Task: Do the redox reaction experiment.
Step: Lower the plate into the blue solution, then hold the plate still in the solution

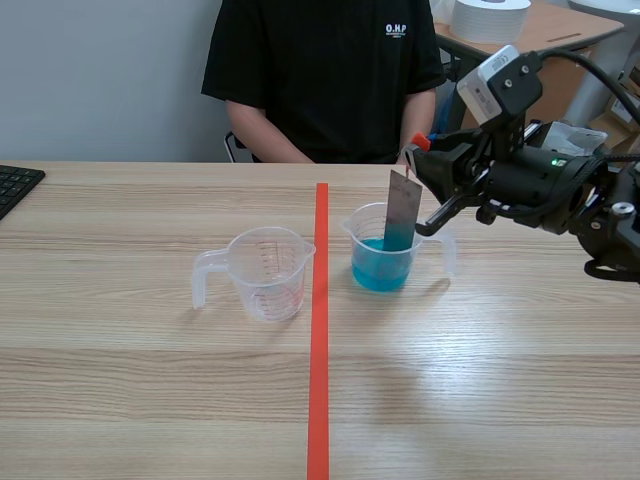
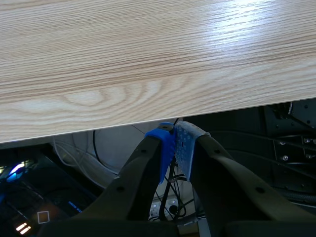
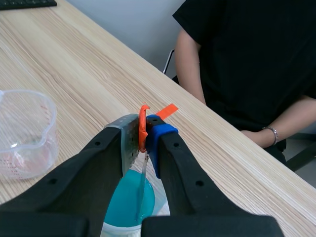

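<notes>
Right tool clamps the top of a metal strip, w/ the strip's lower end dipped in blue liquid in the beaker, just right of the red tape line on the worktop. Empty measuring cup stands left of the line. Left tool is closed on nothing, off the worktop's edge.

A pale wooden table carried two clear plastic measuring cups, one on each side of an orange-red tape line that ran from its near edge toward the far side. The empty cup stood just left of the line, handle turned outward. The cup with blue liquid stood near the line on the right. A black keyboard lay at the table's far left edge.
</notes>
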